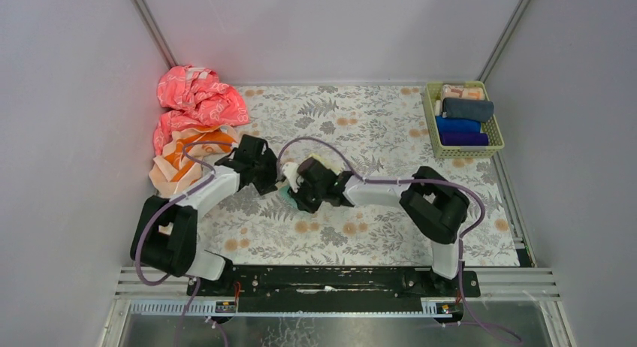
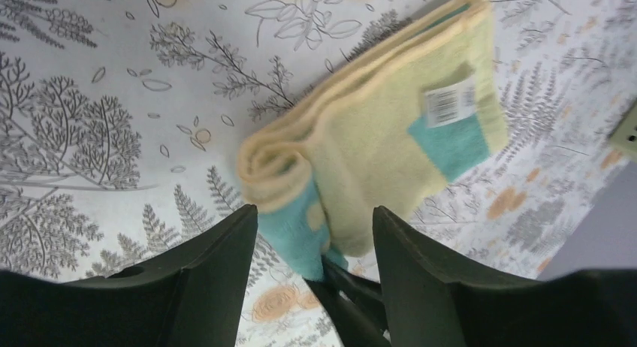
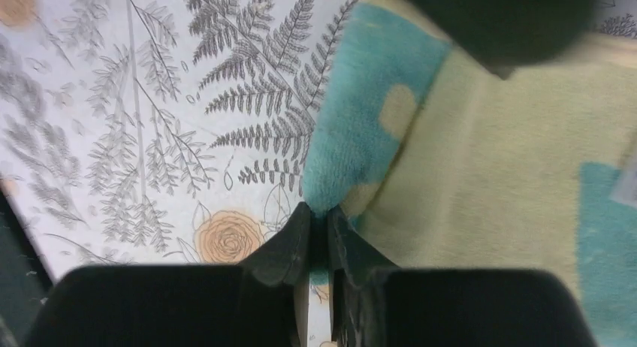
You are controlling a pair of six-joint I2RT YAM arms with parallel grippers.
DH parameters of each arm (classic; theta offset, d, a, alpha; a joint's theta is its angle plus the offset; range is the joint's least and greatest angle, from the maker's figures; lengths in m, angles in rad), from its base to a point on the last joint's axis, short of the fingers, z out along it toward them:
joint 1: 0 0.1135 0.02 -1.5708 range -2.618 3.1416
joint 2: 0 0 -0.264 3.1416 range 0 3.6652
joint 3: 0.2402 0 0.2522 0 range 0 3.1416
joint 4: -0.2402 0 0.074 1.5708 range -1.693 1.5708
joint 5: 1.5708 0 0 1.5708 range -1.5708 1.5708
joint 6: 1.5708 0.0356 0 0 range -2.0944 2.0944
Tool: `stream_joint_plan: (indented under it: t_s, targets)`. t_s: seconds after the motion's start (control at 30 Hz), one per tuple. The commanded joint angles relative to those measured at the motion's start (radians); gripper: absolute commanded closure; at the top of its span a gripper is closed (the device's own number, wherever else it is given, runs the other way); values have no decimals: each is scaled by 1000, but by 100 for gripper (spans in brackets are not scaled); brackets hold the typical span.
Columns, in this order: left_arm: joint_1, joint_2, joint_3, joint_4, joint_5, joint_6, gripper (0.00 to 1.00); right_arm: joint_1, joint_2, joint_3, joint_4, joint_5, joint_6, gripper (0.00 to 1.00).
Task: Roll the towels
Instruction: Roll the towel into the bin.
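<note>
The right gripper [image 3: 319, 221] pinches the towel [image 2: 375, 137] by its teal corner, while the left gripper [image 2: 314, 219], open, straddles the rolled near end, its length running away.

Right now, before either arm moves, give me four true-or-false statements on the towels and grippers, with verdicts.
The right gripper pinches a corner of the yellow and teal towel. True.
The left gripper is clamped shut. False: its jaws stand apart, astride the towel's rolled end.
The green basket holds rolled towels. True.
The orange towel lies in the basket. False: it lies heaped at far left, beside a pink towel.
</note>
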Motion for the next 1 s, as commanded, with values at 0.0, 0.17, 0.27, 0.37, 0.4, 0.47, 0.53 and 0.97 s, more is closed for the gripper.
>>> stream_joint_plan:
  t_s: [0.0, 0.17, 0.27, 0.37, 0.4, 0.47, 0.53, 0.97]
  targets:
    - [-2, -107, -31, -31, -42, 4, 41, -122, -43, -4, 55, -459, 193, 93]
    - [-2, -204, -76, -48, -74, 2, 36, -249, 10, -82, 319, -753, 460, 94]
    - [-2, -222, -100, -52, -63, 2, 35, -312, 62, -156, 599, -872, 699, 94]
    - [-3, -230, -133, -21, -24, -15, 35, -365, 144, -207, 885, -943, 946, 94]
    - [-3, -230, -143, 4, -11, -24, 35, -377, 162, -220, 979, -956, 1024, 94]
    - [-4, -219, -152, 38, 10, -36, 35, -401, 228, -234, 1108, -975, 1141, 94]
    - [-6, -191, -146, 60, 27, -39, 35, -414, 270, -241, 1168, -981, 1198, 94]
    - [-14, -38, -97, 161, 30, -48, 38, -428, 310, -229, 842, -909, 1029, 94]
